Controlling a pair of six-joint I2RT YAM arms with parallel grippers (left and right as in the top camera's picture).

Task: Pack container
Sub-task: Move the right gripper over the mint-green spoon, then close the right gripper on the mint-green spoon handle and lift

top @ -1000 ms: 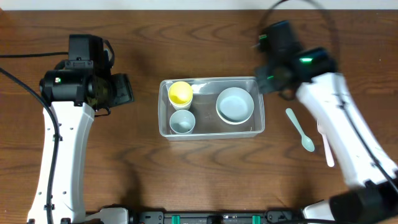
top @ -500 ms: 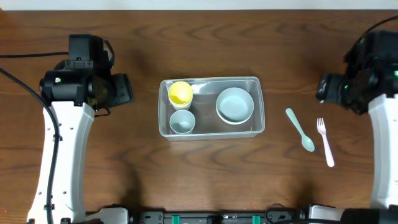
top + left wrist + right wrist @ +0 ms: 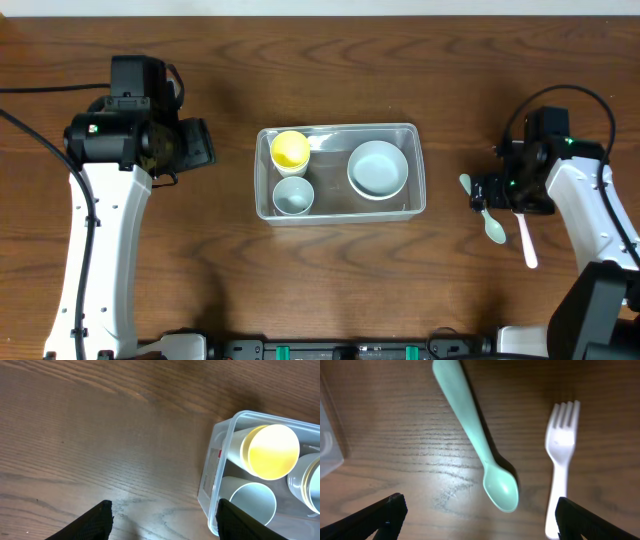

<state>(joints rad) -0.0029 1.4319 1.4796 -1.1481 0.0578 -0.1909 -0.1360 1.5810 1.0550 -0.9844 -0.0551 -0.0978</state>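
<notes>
The clear container (image 3: 340, 212) stands mid-table and holds a yellow cup (image 3: 290, 150), a pale blue cup (image 3: 293, 196) and a pale bowl (image 3: 378, 168). It also shows in the left wrist view (image 3: 212, 477). A mint green spoon (image 3: 484, 212) and a white fork (image 3: 525, 238) lie on the table to its right; both show in the right wrist view, spoon (image 3: 475, 440), fork (image 3: 560, 475). My right gripper (image 3: 477, 520) is open, low over the spoon. My left gripper (image 3: 162, 520) is open and empty, left of the container.
The wooden table (image 3: 330, 290) carries nothing else. The container's corner (image 3: 327, 440) shows at the left edge of the right wrist view.
My right arm swung from the container's far right corner out to the right, then came down over the spoon and fork. The left arm has not moved.
</notes>
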